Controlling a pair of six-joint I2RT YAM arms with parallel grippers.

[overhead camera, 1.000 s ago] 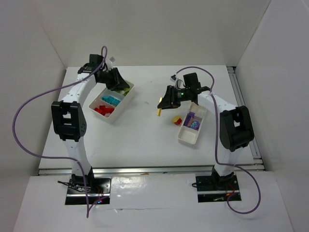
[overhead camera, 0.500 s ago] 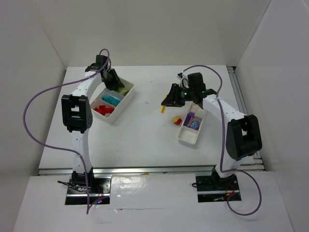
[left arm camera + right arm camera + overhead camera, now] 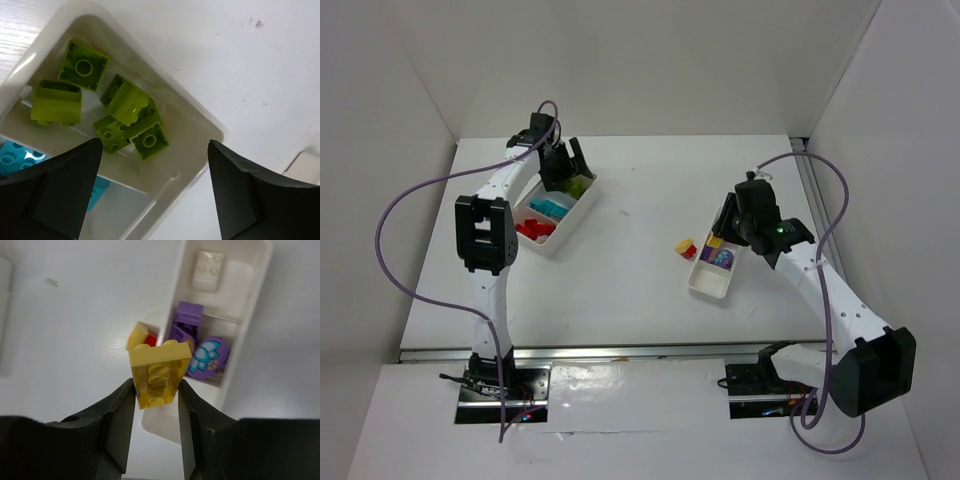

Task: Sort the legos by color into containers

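Observation:
The long white tray holds red legos, cyan legos and lime green legos, one color per compartment. My left gripper hangs open over the lime end. In the left wrist view several lime legos lie below the wide, empty left gripper, and cyan legos show at the left edge. My right gripper is shut on a yellow lego, above the far end of the small tray. That tray holds purple legos and a cream brick.
A red and yellow lego pair lies on the table just left of the small tray. A round purple piece with a blue print lies in that tray. A metal rail runs along the table's right edge. White walls stand on three sides.
My left gripper has opened above the lime compartment. The right arm has swung right from mid-table, carrying the yellow lego over the small tray.

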